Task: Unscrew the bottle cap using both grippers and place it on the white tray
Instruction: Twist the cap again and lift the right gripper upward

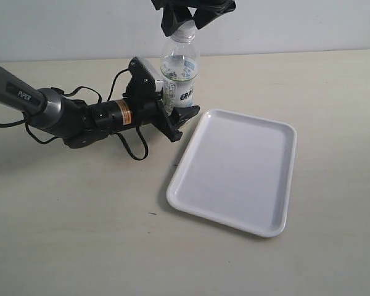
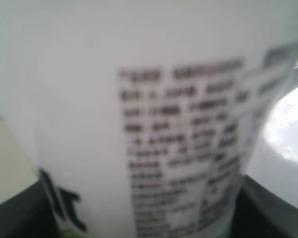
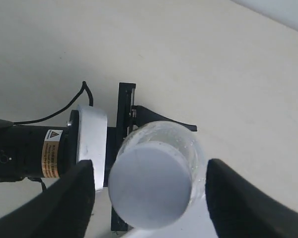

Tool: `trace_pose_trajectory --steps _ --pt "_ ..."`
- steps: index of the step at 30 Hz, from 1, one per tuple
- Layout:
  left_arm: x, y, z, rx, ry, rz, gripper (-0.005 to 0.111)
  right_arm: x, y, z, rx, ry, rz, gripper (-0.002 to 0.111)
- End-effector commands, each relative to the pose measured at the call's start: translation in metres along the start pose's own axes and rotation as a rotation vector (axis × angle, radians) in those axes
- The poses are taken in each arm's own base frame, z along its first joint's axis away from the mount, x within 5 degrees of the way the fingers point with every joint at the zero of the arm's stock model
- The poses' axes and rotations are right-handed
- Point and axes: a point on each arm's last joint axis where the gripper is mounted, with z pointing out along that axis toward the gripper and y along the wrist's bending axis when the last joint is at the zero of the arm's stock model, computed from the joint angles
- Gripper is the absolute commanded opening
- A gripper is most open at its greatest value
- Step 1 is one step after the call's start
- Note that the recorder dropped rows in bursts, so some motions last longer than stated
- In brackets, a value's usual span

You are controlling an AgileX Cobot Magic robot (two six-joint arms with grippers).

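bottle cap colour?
Bottle cap is plain white, no markings. Shows best in the right wrist view, looking down on its top.

Soft, even, bright light covers the worktop in the exterior view, which is sharp throughout, with only a thin pale shadow under the white tray on its side toward the near edge and a mild sheen on its face. The left wrist view is badly out of focus: lettering on the bottle is a smear, with washed-out glare beside it. In the right wrist view the bottle cap and dark fingers are soft, the worktop behind them crisp.
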Motion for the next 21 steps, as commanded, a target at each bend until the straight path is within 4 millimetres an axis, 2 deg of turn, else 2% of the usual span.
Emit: trace_pose_trajectory --steps 1,3,6,14,16,21 --pt "-0.0049 -0.0017 0.0009 0.01 -0.001 0.007 0.0 -0.0009 0.0014 -0.0016 -0.005 0.0 0.001 0.059" --pt "-0.0049 -0.0017 0.0009 0.01 -0.001 0.007 0.0 -0.0009 0.0014 -0.0016 -0.005 0.0 0.001 0.05" --pt "-0.0049 -0.0017 0.0009 0.01 -0.001 0.007 0.0 -0.001 0.0009 -0.0016 0.001 -0.001 -0.017 0.03" --pt "-0.0054 -0.0018 0.0009 0.011 -0.006 0.006 0.0 -0.003 0.0005 -0.0017 0.007 -0.023 -0.169 0.004" --pt "-0.0056 -0.0019 0.0009 0.011 -0.008 0.006 0.0 -0.0036 0.0004 -0.0017 0.01 -0.029 -0.24 0.0" --pt "-0.0056 -0.0019 0.0009 0.011 -0.008 0.006 0.0 -0.0049 -0.0002 -0.0017 0.023 -0.041 -0.493 0.0"
